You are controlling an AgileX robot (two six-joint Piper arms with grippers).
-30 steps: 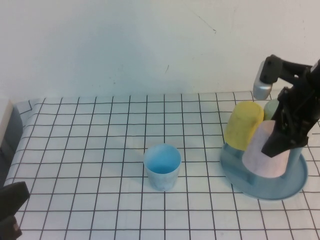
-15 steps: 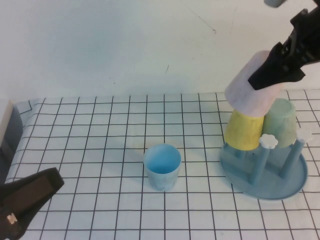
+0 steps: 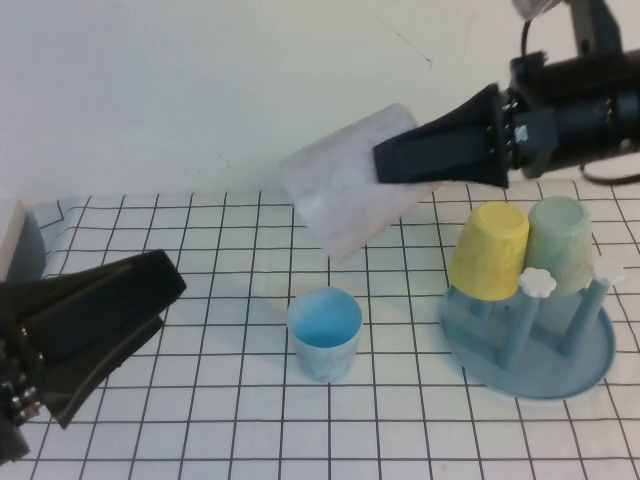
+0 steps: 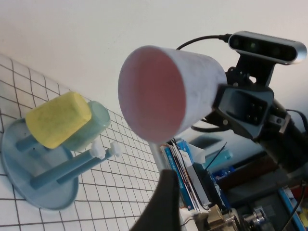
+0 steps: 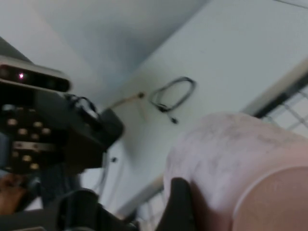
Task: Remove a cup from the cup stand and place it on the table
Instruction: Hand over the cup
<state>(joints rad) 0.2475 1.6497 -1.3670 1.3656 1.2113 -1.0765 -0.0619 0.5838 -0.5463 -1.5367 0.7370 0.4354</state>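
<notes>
The cup [image 3: 350,185] is hanging tilted in the air above the table [image 3: 200,250], clear of the cup stand [image 3: 530,350], with the right gripper [image 3: 400,165] pinching it; setting it down is remaining. The left gripper [image 3: 150,300] is hovering high, fingers spread.

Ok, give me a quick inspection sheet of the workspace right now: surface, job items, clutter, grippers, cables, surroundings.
Surface: table, white gridded cloth.
Job's things: cup held tilted in the air, off the stand.
Clutter: blue cup upright on the table; yellow cup and green cup upside down on the stand's pegs.
Grippers: right gripper shut on the cup; left gripper high at the near left, jaws open.
Cables: black cable at the right arm.
Surroundings: plain white wall.
</notes>
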